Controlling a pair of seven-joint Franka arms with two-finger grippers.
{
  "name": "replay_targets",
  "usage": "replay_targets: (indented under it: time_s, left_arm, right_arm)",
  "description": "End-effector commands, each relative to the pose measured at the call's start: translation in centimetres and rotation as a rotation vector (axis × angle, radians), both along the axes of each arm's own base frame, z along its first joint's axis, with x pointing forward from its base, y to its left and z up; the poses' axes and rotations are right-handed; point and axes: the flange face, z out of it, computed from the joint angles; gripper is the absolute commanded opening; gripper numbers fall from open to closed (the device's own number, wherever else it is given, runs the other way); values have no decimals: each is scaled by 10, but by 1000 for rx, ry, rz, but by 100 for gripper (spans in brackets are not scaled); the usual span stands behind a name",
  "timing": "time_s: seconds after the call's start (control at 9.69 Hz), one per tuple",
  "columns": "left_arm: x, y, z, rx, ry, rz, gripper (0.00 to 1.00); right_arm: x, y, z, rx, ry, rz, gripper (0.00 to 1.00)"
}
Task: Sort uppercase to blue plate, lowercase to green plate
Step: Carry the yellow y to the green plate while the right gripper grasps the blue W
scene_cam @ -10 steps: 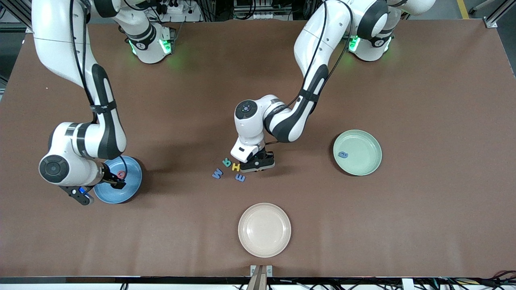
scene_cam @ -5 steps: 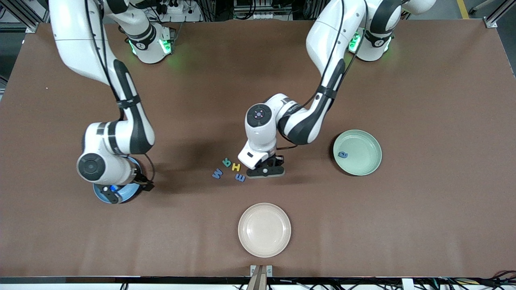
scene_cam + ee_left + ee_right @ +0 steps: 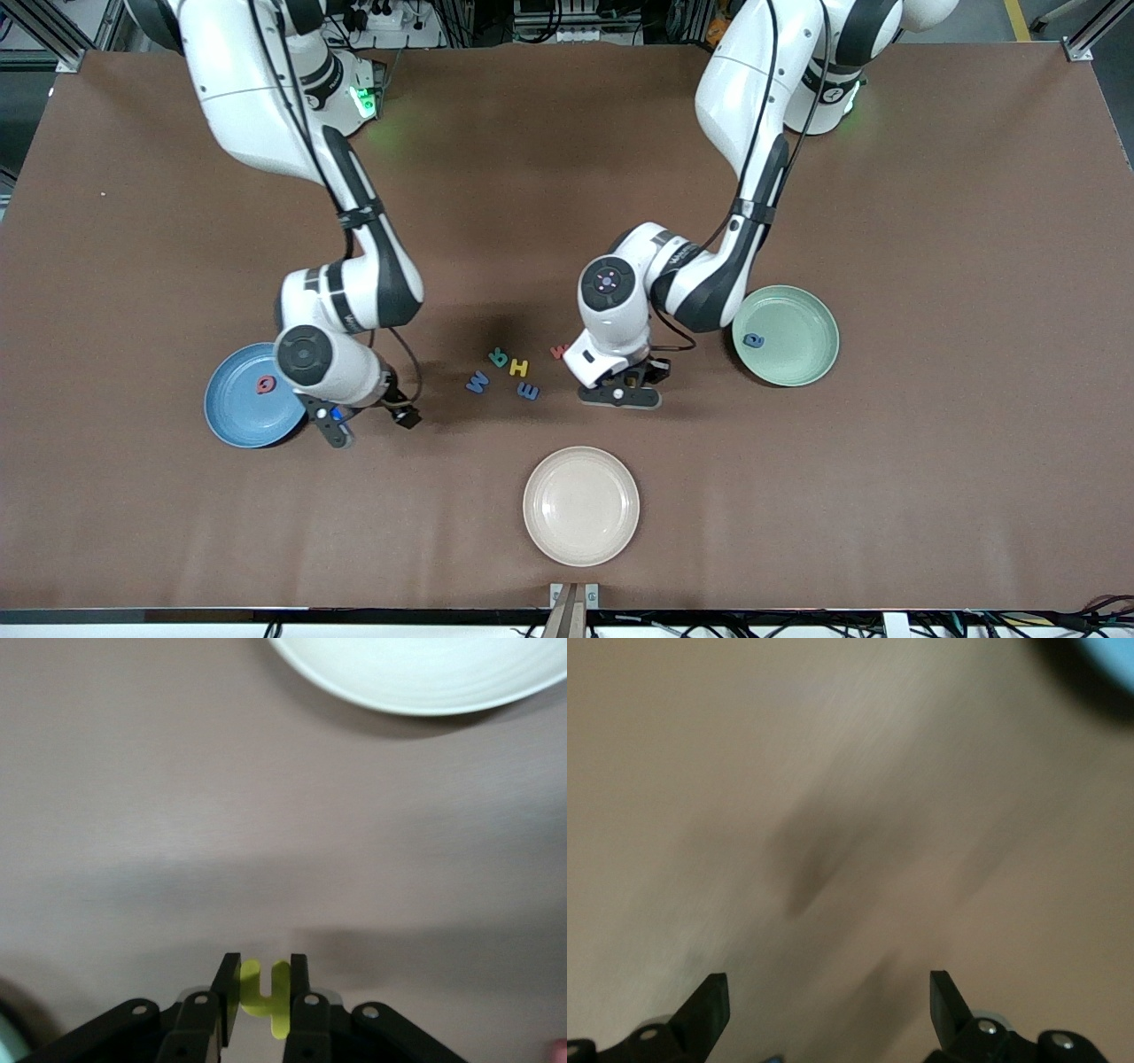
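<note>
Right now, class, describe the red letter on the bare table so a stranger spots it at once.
Find the letter cluster mid-table between the blue plate and green plate. The red w lies at its edge toward the green plate. It is the only red letter on bare table; the other, Q, sits in the blue plate.

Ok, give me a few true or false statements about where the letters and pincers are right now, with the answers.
1. The left pincer is shut on a small yellow letter. True.
2. The red Q lies on the green plate. False: it lies on the blue plate; the green plate holds a blue a.
3. The right pincer is open with nothing between its fingers. True.
4. The cream plate holds two letters. False: no letter lies on it.
5. The red w lies on the table. True.
</note>
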Motion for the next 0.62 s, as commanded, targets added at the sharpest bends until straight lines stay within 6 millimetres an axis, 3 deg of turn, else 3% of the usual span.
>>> replay_targets:
  time_s: [0.0,0.21,0.31,0.52]
  left_arm:
    - [-18,37,25,38,31,-75,0]
    - [-42,66,46,32,57,-121,0]
    - [-45,89,58,26,75,-157,0]
    - [-69,115,47,22,44,-197,0]
  right_arm:
    - [1,37,-14,3,-11,18,100]
    - [-10,65,-24,38,-13,94,100]
    - [-15,74,-30,50,-10,151,100]
    - [-20,83,-31,63,-6,233,100]
